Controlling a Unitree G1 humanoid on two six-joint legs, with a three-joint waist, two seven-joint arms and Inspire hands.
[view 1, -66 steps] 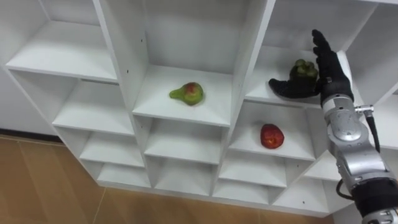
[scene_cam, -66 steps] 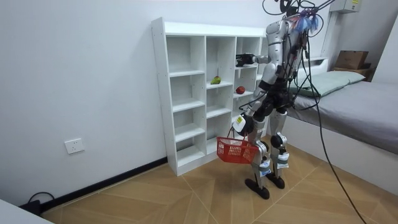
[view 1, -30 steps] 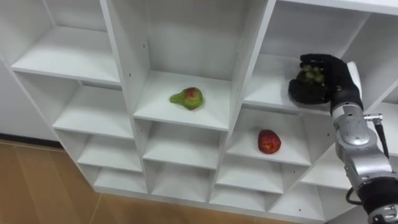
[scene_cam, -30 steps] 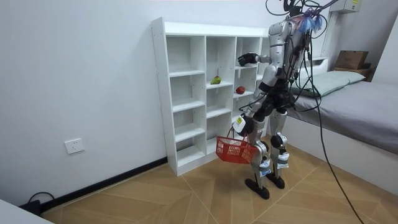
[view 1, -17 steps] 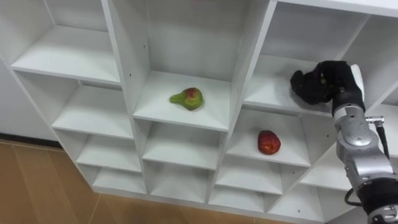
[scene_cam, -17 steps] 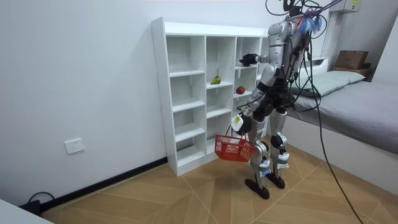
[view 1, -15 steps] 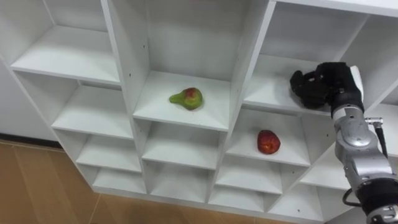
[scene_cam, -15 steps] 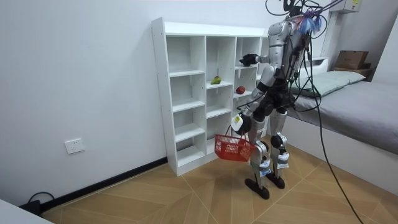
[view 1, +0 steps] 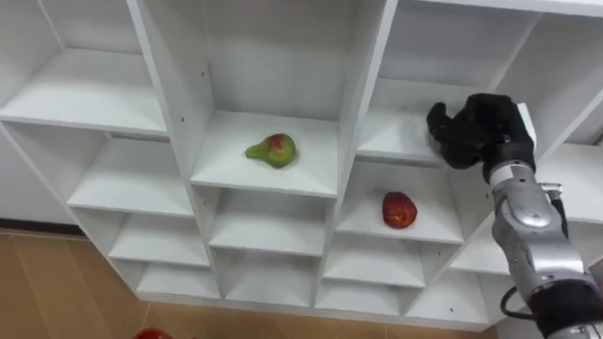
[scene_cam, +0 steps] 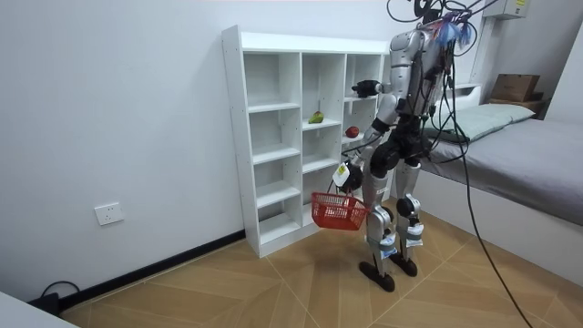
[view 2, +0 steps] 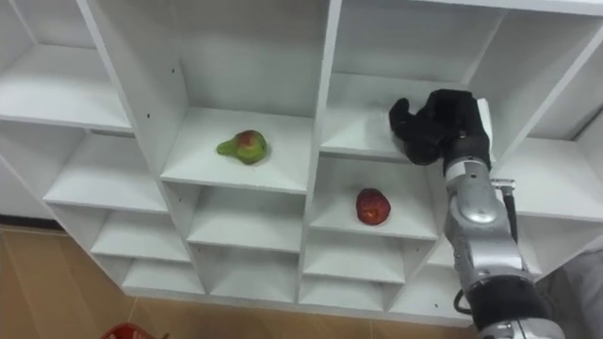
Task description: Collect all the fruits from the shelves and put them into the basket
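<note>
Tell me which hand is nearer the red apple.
Right. The right hand is at the compartment just above the red apple; the left hand hangs low, holding the red basket.

Green-red pear (view 1: 271, 150) on its side in closet (view 1: 359, 87), red apple (view 1: 399, 210) lower right

There was one white closet (view 1: 363, 94), and two fruits showed on its shelves: one green-red pear (view 1: 271, 149) and one red apple (view 1: 399, 209). One red basket (scene_cam: 337, 211) hung beside the robot, and one bed (scene_cam: 533, 150) stood behind.
</note>
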